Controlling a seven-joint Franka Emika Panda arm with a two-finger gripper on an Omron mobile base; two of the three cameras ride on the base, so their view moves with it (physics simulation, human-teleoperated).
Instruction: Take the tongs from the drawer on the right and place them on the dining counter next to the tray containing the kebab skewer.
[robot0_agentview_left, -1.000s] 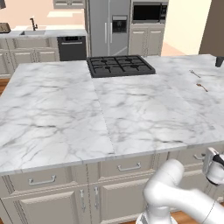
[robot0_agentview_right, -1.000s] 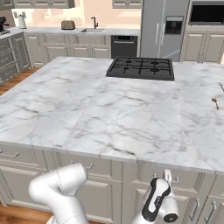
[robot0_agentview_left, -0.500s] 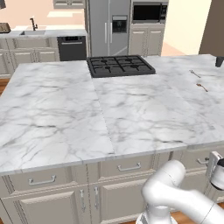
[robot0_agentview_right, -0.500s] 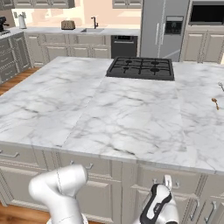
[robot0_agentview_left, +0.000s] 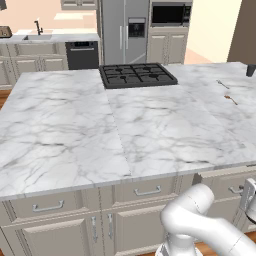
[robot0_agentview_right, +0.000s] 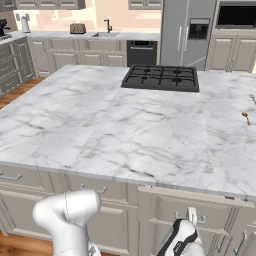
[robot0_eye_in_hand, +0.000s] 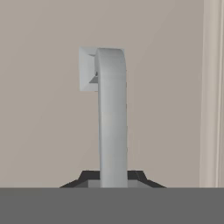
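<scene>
Gripper (robot0_eye_in_hand: 112, 181) shut on drawer (robot0_agentview_right: 200, 212) handle (robot0_eye_in_hand: 112, 118), bar lengthwise up hand view

steel fridge (robot0_agentview_left: 124, 31), beige cabinets (robot0_agentview_right: 65, 58), wood floor (robot0_agentview_right: 20, 91), warm light.

drawer (robot0_agentview_right: 200, 212) interior hidden, handle (robot0_eye_in_hand: 111, 118) cropped

big white marble counter with grey veins (robot0_agentview_left: 125, 125): smooth, shiny | beige-grey drawer front (robot0_eye_in_hand: 48, 131): flat, dull | silver metal bar handle (robot0_eye_in_hand: 112, 118): smooth
</scene>
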